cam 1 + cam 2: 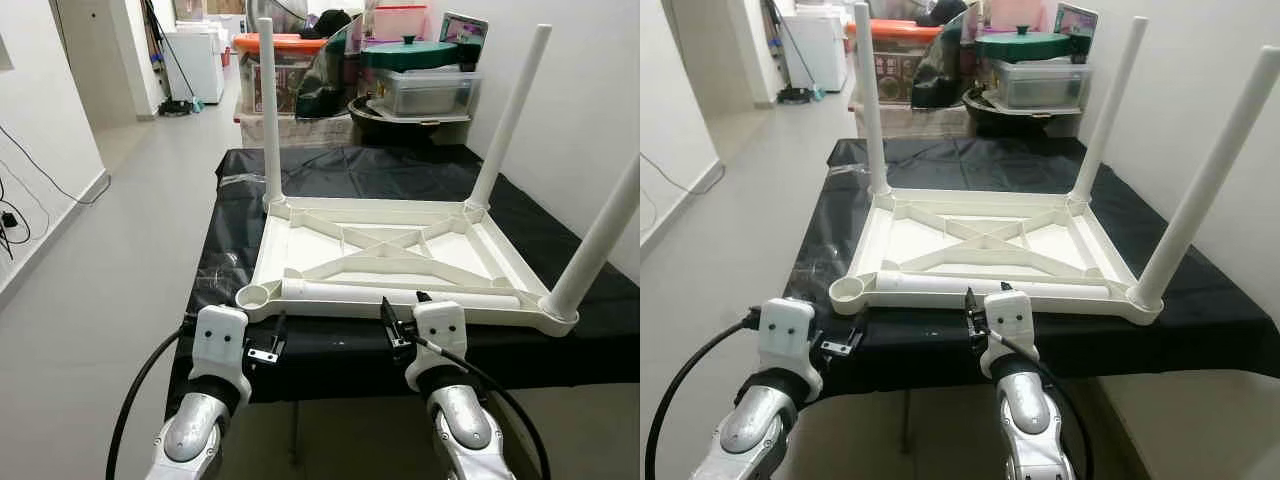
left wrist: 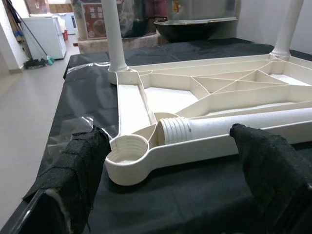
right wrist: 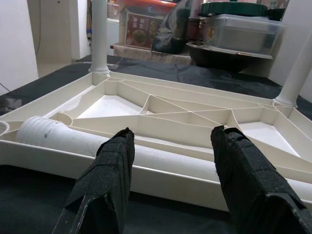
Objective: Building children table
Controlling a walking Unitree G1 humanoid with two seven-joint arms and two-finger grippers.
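A narrow room with pale floor tiles is stretching away, with open floor running along the robot's left of a bench draped in black cloth (image 1: pixel 330 345). An upside-down white children's table (image 1: pixel 390 255) is lying on the cloth, three legs pointing straight up. The fourth, loose leg (image 1: pixel 400 293) is lying flat inside the near rim, running left to right, threaded end beside the empty corner socket (image 2: pixel 126 156). The left gripper (image 1: pixel 268 345) and right gripper (image 1: pixel 398 325) are hovering at the bench's near edge, fingers spread, gripping nothing. Behind the bench, a clear lidded bin (image 1: pixel 425 90) and an orange-lidded box (image 1: pixel 280 70) are standing side by side; their contents are unclear.
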